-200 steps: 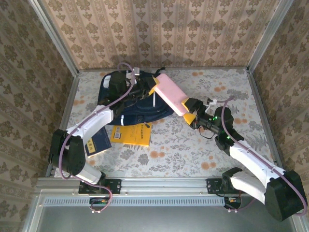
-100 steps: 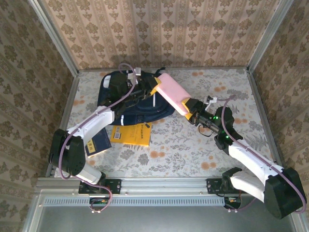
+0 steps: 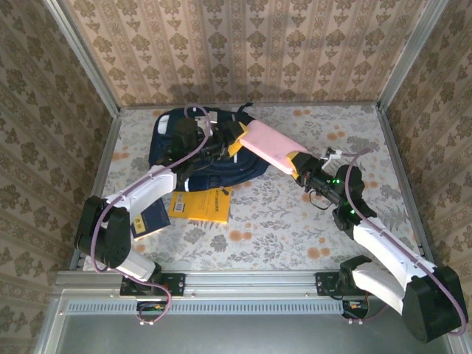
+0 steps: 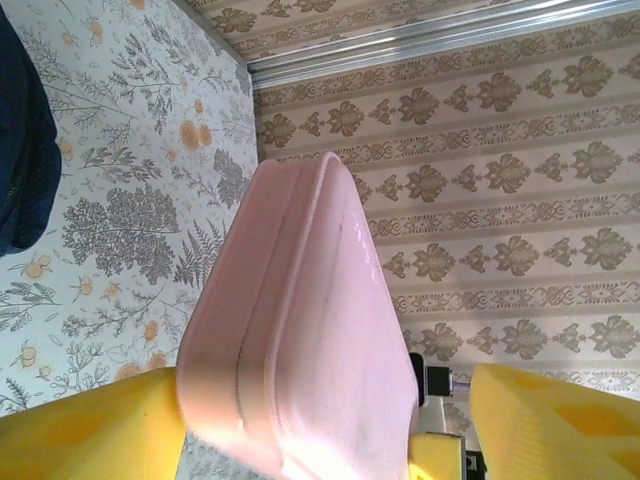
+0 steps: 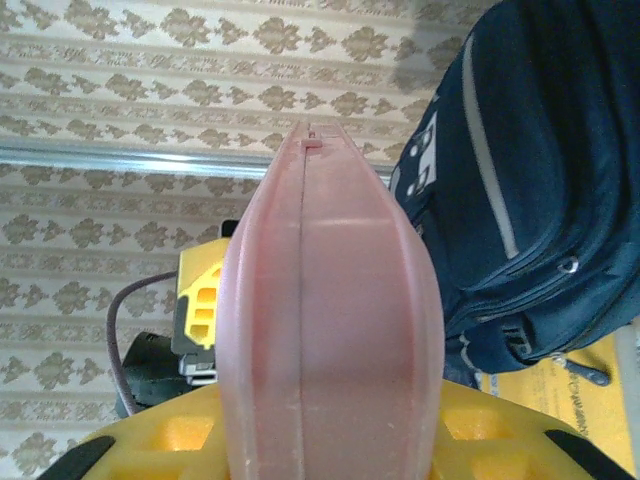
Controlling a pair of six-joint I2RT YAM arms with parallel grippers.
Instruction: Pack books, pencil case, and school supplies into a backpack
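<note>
A pink rounded oblong box [image 3: 269, 146], one of the school supplies, hangs in the air just beside the right-hand edge of the backpack [image 3: 228, 171], tilted, with one arm at each end. The right gripper [image 3: 297, 161] is clamped on its lower end. The left gripper [image 3: 237, 141] is at the upper end with its jaws apart. The large dark navy backpack lies at the back left of the floral table [image 3: 295, 221]. In front of it a bright yellow book [image 3: 200, 205] and a dark navy book [image 3: 153, 217] lie flat on the table, not yet packed. The task looks to be at an early or middle stage: the box and these two books are outside the bag, and whether anything is already inside cannot be told, since the bag's opening is not clear from above. The top view gives this layout and the loose books, but not how each gripper sits on the box. The left wrist view does: one yellow finger [image 4: 90, 430] touches the box's side, while the other [image 4: 560, 420] stands well apart from it. The right wrist view looks along the box's seam, with yellow fingers pressed against both sides, and shows the backpack's zip pulls and grey stripe close by.
</note>
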